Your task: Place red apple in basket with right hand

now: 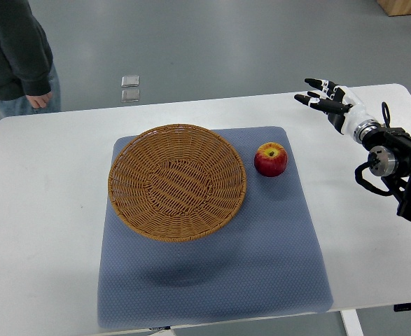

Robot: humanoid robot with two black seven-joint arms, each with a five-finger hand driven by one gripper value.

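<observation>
The right hand [325, 98] hangs over the far right of the white tabletop [44, 210], fingers stretched out and holding nothing, well apart from the red apple [270, 159]. The apple sits on the blue-grey mat [261, 266], just beside the right rim of the round wicker basket [177, 181]. A person [16, 56] in a dark top stands beyond the tabletop's far left corner.

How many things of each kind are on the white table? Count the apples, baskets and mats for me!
Red apple: 1
Wicker basket: 1
Blue-grey mat: 1
Total: 3 things on the white table. The right hand hovers open above the table, holding nothing.
</observation>
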